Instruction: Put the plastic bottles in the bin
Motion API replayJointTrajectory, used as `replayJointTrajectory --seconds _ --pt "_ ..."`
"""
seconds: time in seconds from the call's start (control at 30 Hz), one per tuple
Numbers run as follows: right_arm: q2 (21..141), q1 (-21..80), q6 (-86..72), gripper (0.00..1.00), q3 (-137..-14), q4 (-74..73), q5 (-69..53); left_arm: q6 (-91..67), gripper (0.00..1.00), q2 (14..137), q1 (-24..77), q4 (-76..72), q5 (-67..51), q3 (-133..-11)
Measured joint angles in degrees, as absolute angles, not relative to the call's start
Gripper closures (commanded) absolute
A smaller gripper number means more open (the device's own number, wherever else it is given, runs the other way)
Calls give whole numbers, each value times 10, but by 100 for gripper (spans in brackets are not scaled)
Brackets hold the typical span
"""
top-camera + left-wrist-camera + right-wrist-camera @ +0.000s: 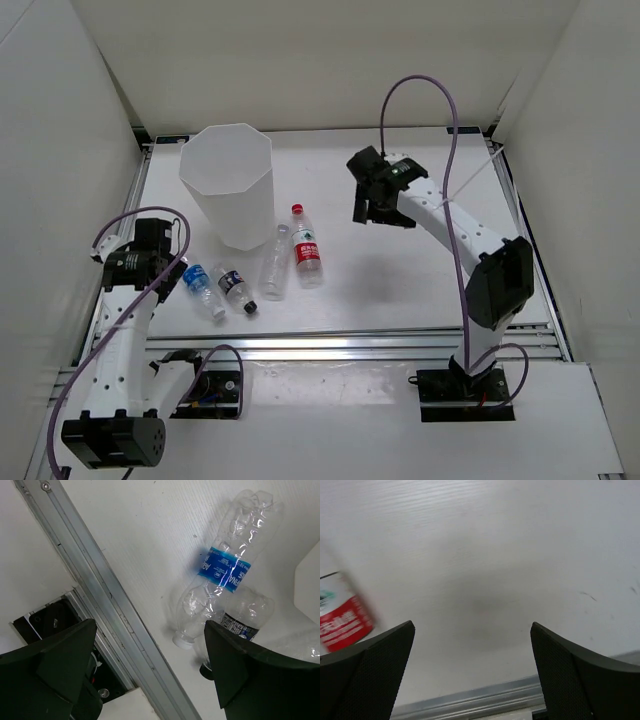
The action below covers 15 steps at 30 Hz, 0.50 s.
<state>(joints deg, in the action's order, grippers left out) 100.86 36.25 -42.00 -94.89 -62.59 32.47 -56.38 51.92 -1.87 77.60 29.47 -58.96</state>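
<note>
4 bottles (275, 262) lie on the bench (400, 290) beside the bin (228, 200). The left jaws hang apart, empty, just short of the blue one (225, 565). The right jaws gape too, the red one (342, 617) off to their side.

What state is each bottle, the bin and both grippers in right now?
Bin: upright, open-topped.
Red-capped bottle: lying flat, capped, outside.
Unlabelled bottle: lying flat, outside.
Black-capped bottle: lying flat, capped, outside.
Blue-labelled bottle: lying flat, capped, outside.
Left gripper: open, empty.
Right gripper: open, empty.
</note>
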Motion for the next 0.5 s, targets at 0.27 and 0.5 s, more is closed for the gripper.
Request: replayJointTrajectory --seconds 0.27,0.5 --pt "1158 338 -278 0 -1164 -569 32 -561 0 535 -17 776 300 -599" --pt "1206 352 -249 0 -1079 -499 -143 -545 0 545 -7 776 326 -604"
